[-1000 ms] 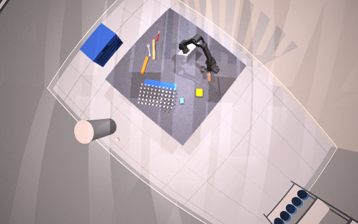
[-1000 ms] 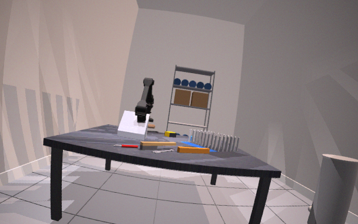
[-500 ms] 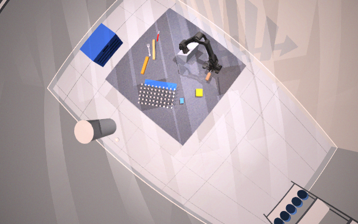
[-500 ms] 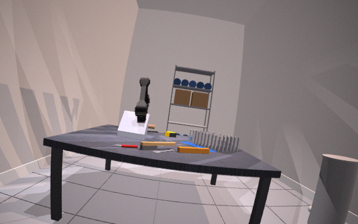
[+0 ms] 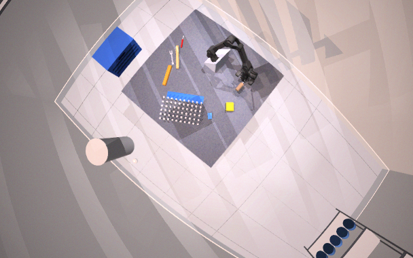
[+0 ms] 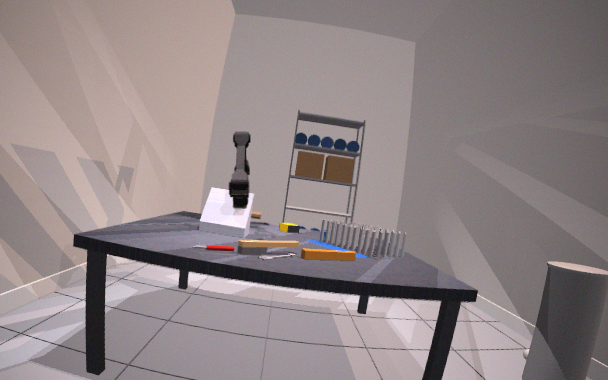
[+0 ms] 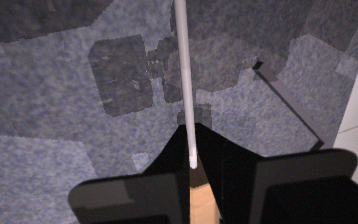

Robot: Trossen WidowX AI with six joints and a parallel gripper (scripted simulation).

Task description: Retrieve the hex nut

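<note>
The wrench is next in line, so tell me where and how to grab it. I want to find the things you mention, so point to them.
Take the wrench (image 5: 172, 63) (image 6: 277, 256) by the middle of its slim shank, coming from above, fingers across its length. It lies flat, with wider ends, and the wooden bar (image 5: 177, 57) (image 6: 268, 243) lies close alongside, so a straight descent looks safest.
</note>
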